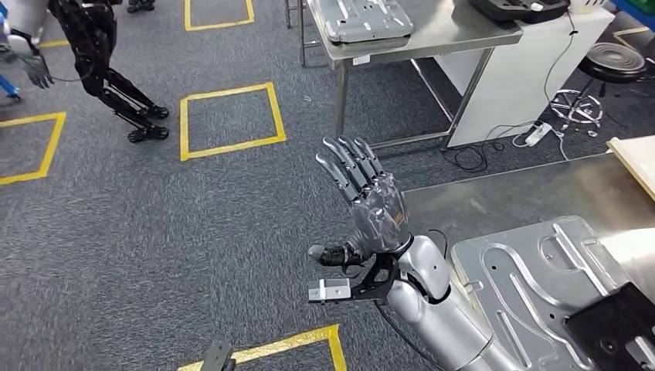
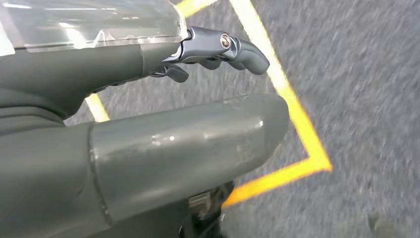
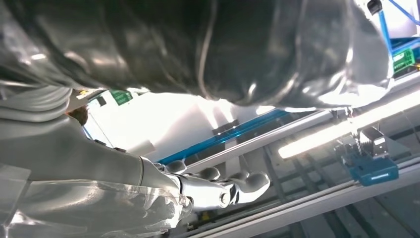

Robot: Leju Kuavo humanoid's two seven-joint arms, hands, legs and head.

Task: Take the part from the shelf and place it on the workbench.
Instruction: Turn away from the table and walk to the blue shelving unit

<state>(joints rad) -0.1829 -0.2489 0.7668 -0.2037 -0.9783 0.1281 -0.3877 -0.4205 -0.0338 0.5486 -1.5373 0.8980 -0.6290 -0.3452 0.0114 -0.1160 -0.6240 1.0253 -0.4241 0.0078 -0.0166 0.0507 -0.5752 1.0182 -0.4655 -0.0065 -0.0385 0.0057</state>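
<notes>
Right hand (image 1: 363,202) is out over the dark grey carpet floor (image 1: 154,255), silver arm reaching in from below, dark fingers (image 1: 349,164) stretched long and straight, thumb off to the side, and nothing in it. Left wrist view: fingertips (image 2: 247,52) only lightly bent over the carpet, with a yellow tape corner (image 2: 317,163) beneath them.

And the part: the large pressed silver metal panel (image 1: 533,270) with ribs and cut-outs sits low on the right, over the near edge of the brushed steel workbench (image 1: 502,193). Resting there or carried? Resting. A black perforated piece (image 1: 618,328) lies across its near corner.

Right wrist view looks up at ceiling lights. Right hand (image 3: 218,191) has pale fingers loosely bent, a shiny crumpled-looking surface (image 3: 198,49) close over it. That hand grips nothing.

Further off, a second steel table (image 1: 432,35) carries another grey pressed panel (image 1: 367,19), with a white cabinet (image 1: 533,69) beside it. A black humanoid robot (image 1: 100,46) stands at the far left, near a yellow tape square (image 1: 232,120) on the floor
</notes>
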